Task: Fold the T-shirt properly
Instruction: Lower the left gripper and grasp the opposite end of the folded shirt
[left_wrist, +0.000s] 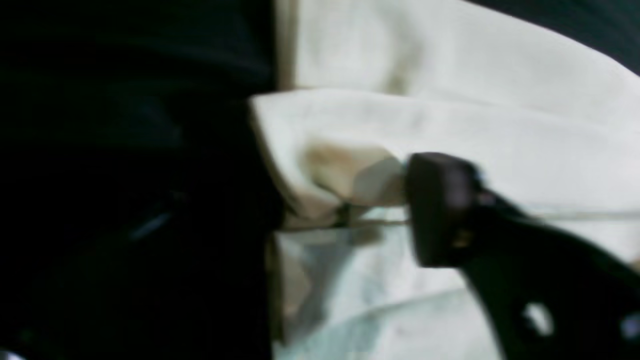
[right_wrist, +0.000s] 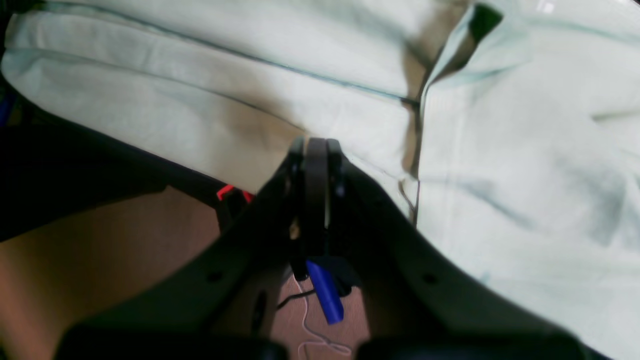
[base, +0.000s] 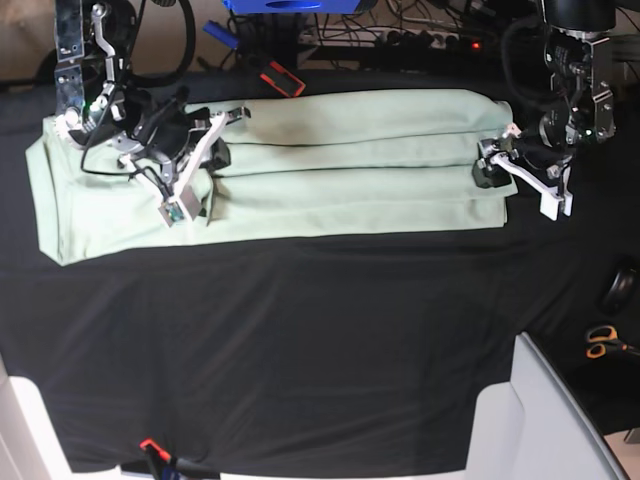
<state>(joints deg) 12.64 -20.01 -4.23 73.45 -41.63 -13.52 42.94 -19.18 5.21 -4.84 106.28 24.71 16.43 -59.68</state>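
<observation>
The pale mint-green T-shirt (base: 330, 165) lies folded into a long band across the far part of the black tablecloth (base: 300, 330). My left gripper (base: 488, 165) is at the band's right end. In the left wrist view one dark finger pad (left_wrist: 440, 210) stands beside a bunched fold of the T-shirt (left_wrist: 380, 130), and the other finger is lost in the dark, so the jaws look apart around the fold. My right gripper (base: 220, 152) sits over the band's left part. Its fingers (right_wrist: 316, 150) are pressed together above the T-shirt (right_wrist: 525, 165), with no cloth visible between them.
Cables and a red-and-black object (base: 280, 78) lie along the table's far edge. Orange-handled scissors (base: 600, 342) and a dark round object (base: 622, 288) sit at the right. A white panel (base: 540, 420) covers the near right corner.
</observation>
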